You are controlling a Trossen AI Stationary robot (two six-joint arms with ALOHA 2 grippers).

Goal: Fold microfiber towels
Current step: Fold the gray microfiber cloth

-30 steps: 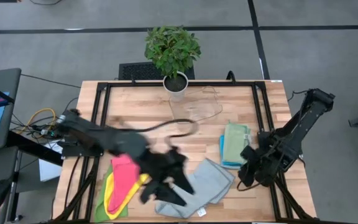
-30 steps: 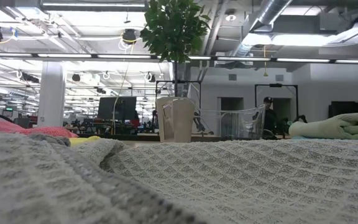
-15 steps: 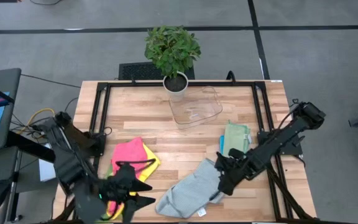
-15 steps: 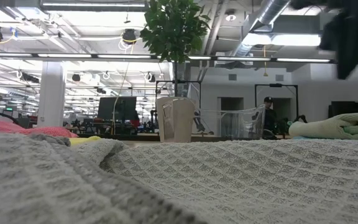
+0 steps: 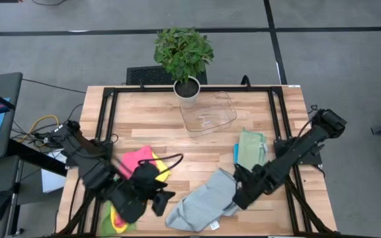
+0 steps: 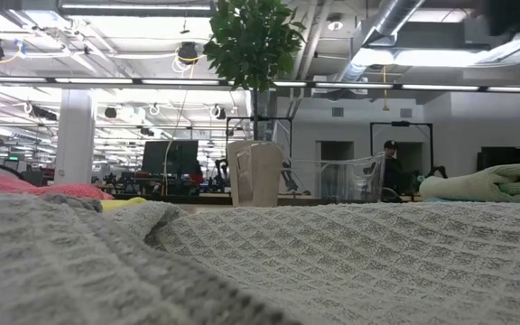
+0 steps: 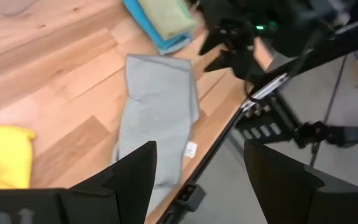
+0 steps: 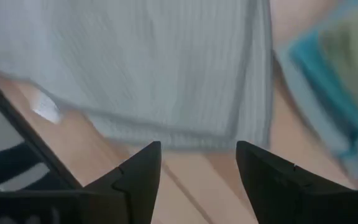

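Our right gripper (image 5: 238, 193) hangs open, empty, at the grey towel's (image 5: 200, 205) right end; the cloth runs lengthwise away from it toward the table's front edge. Our left gripper (image 5: 152, 197), open too, is well to the left, raised over the pink and yellow towels.

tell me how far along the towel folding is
Done: a green towel lies folded on a blue one. In hand: nothing; the open right gripper hovers by the grey towel, folded but rumpled. Left: pink and yellow towels under the open left gripper.
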